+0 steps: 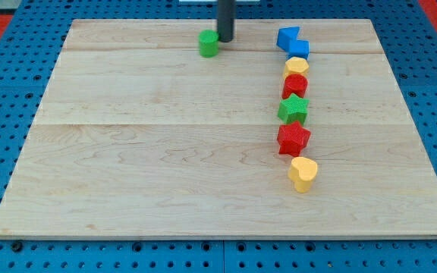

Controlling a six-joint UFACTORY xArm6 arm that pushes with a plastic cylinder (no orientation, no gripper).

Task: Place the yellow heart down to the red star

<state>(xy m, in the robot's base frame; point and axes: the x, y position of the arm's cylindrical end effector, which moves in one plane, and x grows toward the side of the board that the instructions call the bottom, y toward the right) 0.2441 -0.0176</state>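
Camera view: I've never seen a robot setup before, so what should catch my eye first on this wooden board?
A column of bright blocks runs down the view's right: blue block, yellow block, red block, green star, red star, yellow heart. At the view's top, my tip sits just right of a lone green block.

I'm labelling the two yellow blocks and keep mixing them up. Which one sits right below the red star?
The yellow heart, at the column's bottom end, just below the red star. The other yellow block sits higher, under the blue blocks.
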